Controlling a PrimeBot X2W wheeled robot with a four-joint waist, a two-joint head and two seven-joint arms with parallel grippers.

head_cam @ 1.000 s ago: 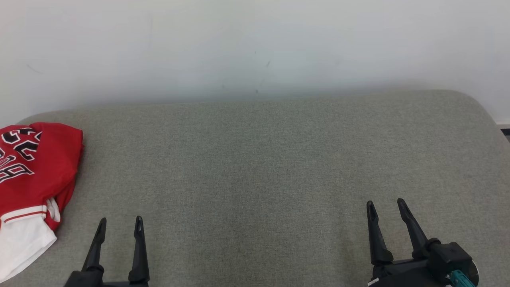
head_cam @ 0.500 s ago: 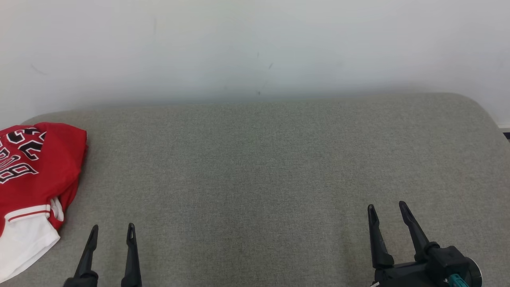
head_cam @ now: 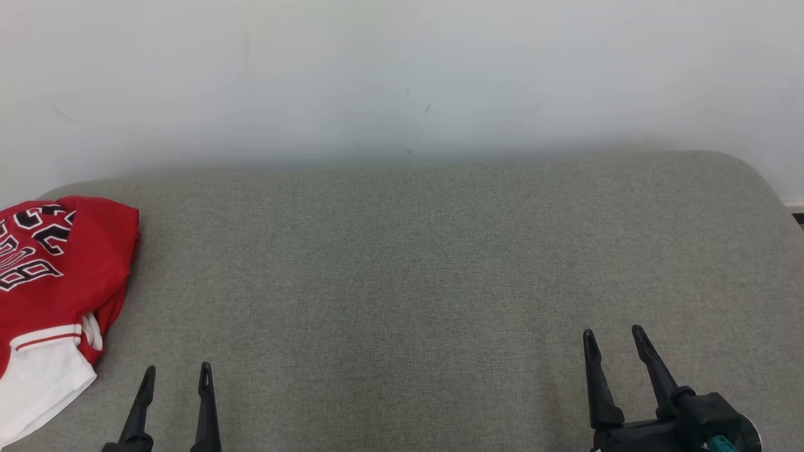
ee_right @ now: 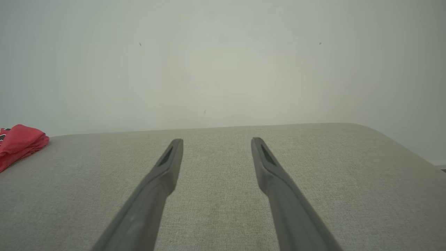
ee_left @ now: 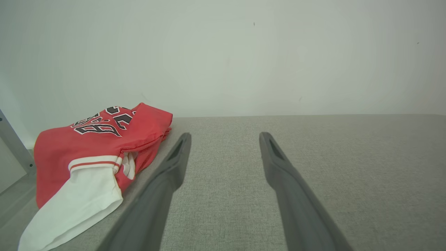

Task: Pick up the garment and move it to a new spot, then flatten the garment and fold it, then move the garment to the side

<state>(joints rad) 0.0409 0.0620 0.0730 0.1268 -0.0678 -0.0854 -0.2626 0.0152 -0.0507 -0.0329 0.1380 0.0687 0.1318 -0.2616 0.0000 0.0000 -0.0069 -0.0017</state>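
The garment [head_cam: 53,282] is a red jersey with black-and-white lettering and a white sleeve, folded into a bundle at the far left of the grey cushion [head_cam: 402,263]. My left gripper [head_cam: 177,373] stands open at the lower left, just right of the garment and apart from it. Low on the right, my right gripper [head_cam: 614,336] is open and empty. The left wrist view has the garment [ee_left: 94,153] lying left of the open fingers [ee_left: 174,164]. In the right wrist view a red corner of the garment [ee_right: 19,143] sits at the far left, well away from the gripper [ee_right: 216,141].
A plain white wall [head_cam: 402,75] rises directly behind the cushion. The cushion's rounded right corner [head_cam: 747,172] drops off at the right. A metal frame piece [ee_left: 14,146] stands beyond the cushion's left end.
Both grippers have drawn back toward the bottom edge, the left one more. The whole picture has shifted slightly down and right, so the camera has moved. The garment lies as before.
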